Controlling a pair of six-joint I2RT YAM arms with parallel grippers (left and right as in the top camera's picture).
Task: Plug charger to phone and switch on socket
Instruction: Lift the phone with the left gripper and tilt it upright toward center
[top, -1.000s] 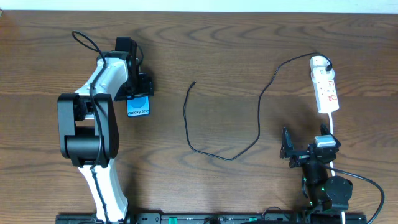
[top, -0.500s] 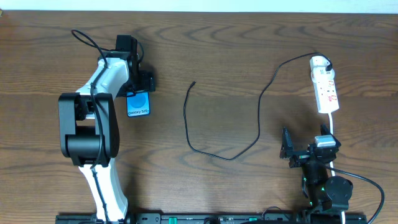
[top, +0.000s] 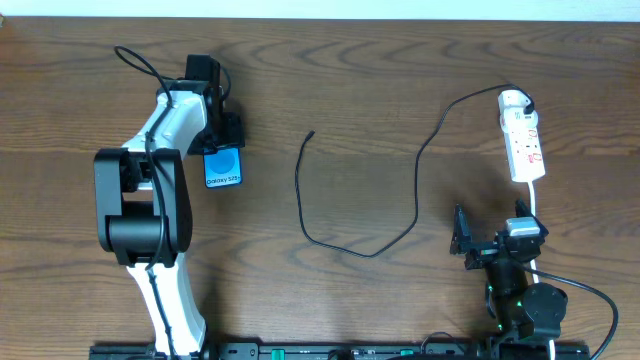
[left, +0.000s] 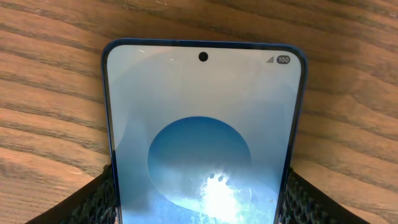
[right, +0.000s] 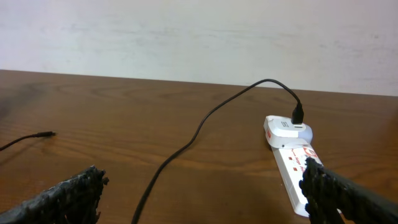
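Note:
The phone (top: 224, 168), its blue screen up, lies at the table's left. My left gripper (top: 221, 146) is down over its far half. In the left wrist view the phone (left: 202, 124) fills the frame, and both black pads (left: 102, 199) sit against its long edges, so my left gripper (left: 199, 202) is shut on it. The charger (top: 300, 200), a thin black cable, loops across the middle; its plug tip (top: 311, 133) lies free. It runs to the white socket (top: 523, 148) at the right. My right gripper (top: 492, 230) stands open just below the socket (right: 292, 171).
The charger's cable (right: 186, 146) crosses the wood in front of my right gripper (right: 205, 199), its tip (right: 46, 134) far left. A white wall stands behind the table's far edge. The arms' bases and cables sit along the near edge.
The left gripper's jaws have narrowed onto the phone's sides. The phone, the cable and the right arm have not moved.

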